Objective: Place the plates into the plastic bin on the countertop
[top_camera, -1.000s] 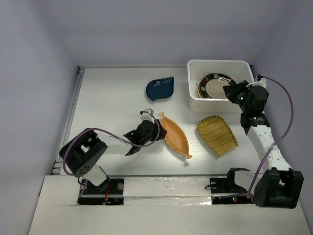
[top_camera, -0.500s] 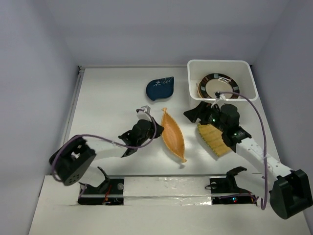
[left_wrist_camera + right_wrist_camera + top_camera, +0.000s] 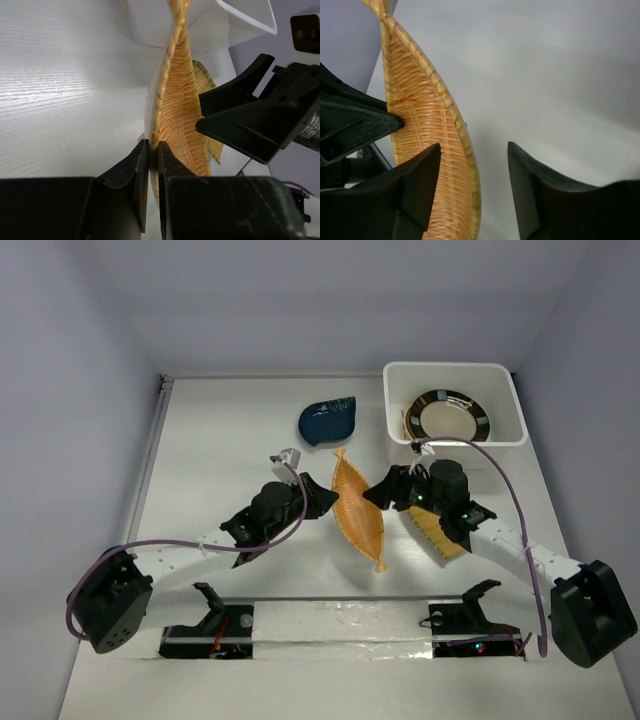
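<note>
In the last second my right gripper [image 3: 381, 492] has swung away from the white plastic bin [image 3: 399, 412] and dropped in beside the orange boat-shaped dish [image 3: 358, 508]. Over the same second my left gripper [image 3: 151, 150] has risen and lifted that dish off the countertop. I read this as a handover or a two-armed lift being set up, so this dish should be the next one into the bin.

The left wrist view shows the left fingers clenched on the dish's near rim, with the woven inside facing away toward the right gripper just beyond. The overhead view cannot confirm that pinch. The right wrist view shows the right fingers spread wide with the far rim running up between them, touching neither that I can see.

The overhead view shows the rest:
- The brown-striped-rim plate [image 3: 447, 415] lies in the bin, ahead of the right gripper.
- The yellow-green ribbed plate [image 3: 432, 527] sits partly hidden under the right forearm.
- The navy leaf plate [image 3: 327, 420] is well ahead of the left gripper and not yet picked up.
</note>
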